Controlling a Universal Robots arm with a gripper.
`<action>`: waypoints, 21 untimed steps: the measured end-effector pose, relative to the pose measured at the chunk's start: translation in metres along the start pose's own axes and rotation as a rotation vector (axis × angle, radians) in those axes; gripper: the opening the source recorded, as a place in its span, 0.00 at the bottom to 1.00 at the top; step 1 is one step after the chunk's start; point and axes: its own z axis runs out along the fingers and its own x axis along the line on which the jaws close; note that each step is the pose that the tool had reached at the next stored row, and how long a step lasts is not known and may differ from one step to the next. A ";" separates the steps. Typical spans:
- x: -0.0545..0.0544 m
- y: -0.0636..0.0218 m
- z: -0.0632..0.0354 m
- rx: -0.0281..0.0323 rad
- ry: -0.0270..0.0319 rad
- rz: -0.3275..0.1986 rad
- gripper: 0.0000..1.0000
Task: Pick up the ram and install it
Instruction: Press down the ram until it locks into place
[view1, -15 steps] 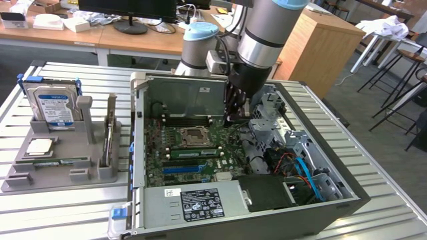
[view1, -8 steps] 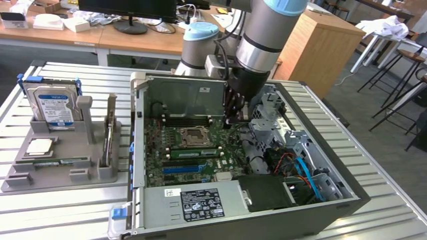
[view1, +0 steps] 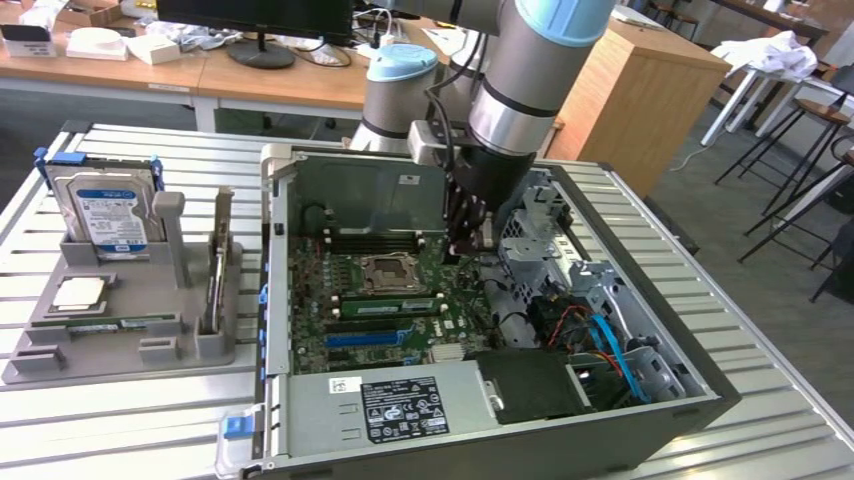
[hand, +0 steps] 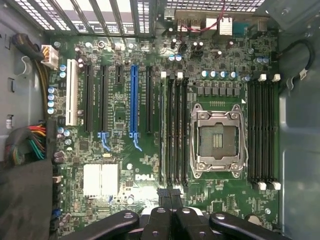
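Observation:
A green ram (view1: 387, 303) stands on edge in one of the memory slots beside the open processor socket (view1: 384, 270) inside the PC case. In the wrist view the ram (hand: 163, 130) is the thin pale strip in the slot farthest from the socket (hand: 218, 140). My gripper (view1: 470, 248) hangs over the motherboard, above the end of those slots. Its black fingers (hand: 170, 194) are pressed together with nothing between them, just off the end of the slots. Another green stick (view1: 107, 325) lies flat in the grey tray at the exterior view's left.
The grey tray (view1: 54, 365) also carries an upright hard drive (view1: 107, 215) and a square silver chip (view1: 78, 292). The case walls (view1: 274, 300), the drive cage (view1: 547, 225) and the cables (view1: 607, 335) ring the motherboard. Desks and stools stand behind the table.

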 end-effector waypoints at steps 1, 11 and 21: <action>0.000 0.0000 0.0011 0.0000 0.0000 0.000 0.10; 0.001 -0.0005 0.0121 0.0000 -0.0001 0.000 0.10; 0.001 -0.0009 0.0228 0.0000 0.0000 0.000 0.10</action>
